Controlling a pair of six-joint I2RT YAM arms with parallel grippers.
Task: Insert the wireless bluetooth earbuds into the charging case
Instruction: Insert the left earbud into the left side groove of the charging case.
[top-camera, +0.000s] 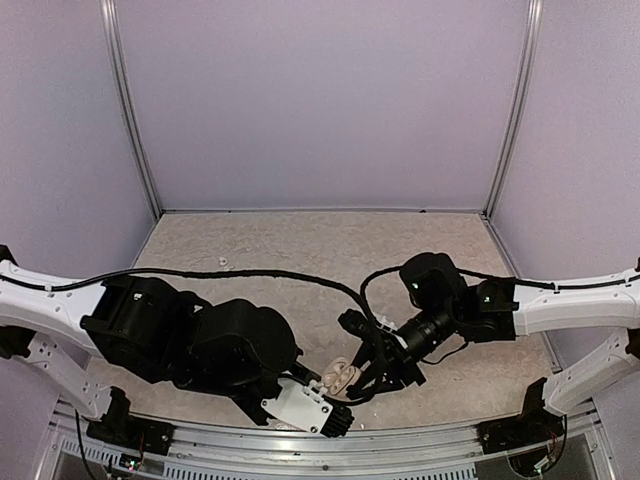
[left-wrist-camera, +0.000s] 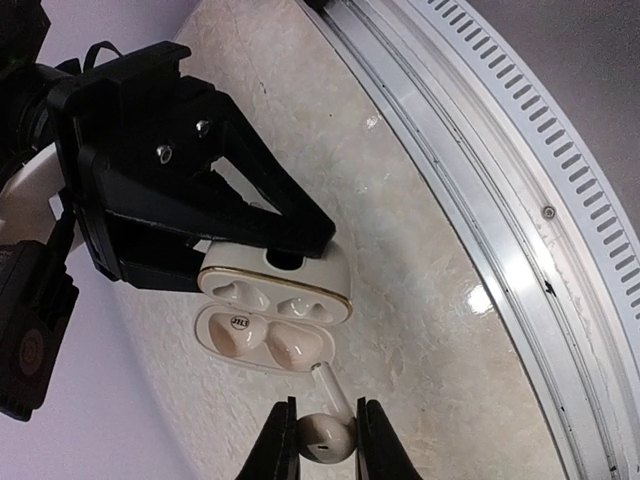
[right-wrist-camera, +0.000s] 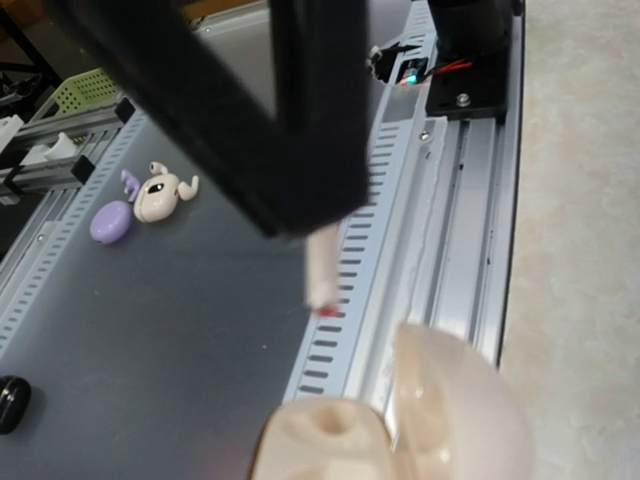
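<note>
Right, Inspector, where do the task items stand?

Observed as follows. The charging case (left-wrist-camera: 275, 312) is open, both halves facing the left wrist camera. The right gripper (left-wrist-camera: 262, 258) has its jaws closed on the upper half. Whether the case rests on the table (left-wrist-camera: 420, 300) or hangs just above it, I cannot tell. One earbud (left-wrist-camera: 325, 438) is pinched at its bulb in the left gripper (left-wrist-camera: 322, 445), jaws narrow. Its stem points up at the case and stops just short of the lower rim.

Handling assessment?

Both items are judged light, rigid and glossy, therefore slippery. The bud is small enough to twist or pop out of a pinch. The bulb hold is sound, as it leaves the stem free to lead into a socket. The case is best taken across one half, clear of the sockets and with moderate force, since the hinge looks the weak part.

Anything not verified?

Several points. One socket bears a dark mark, and I cannot tell whether the second bud is seated there. A whitish speck (top-camera: 220, 262) lies well apart on the table, too small to identify. The right wrist view is partly blocked by the left gripper's black fingers, with the case blurred at the bottom edge. The overhead view hides the contact under the arms.
</note>
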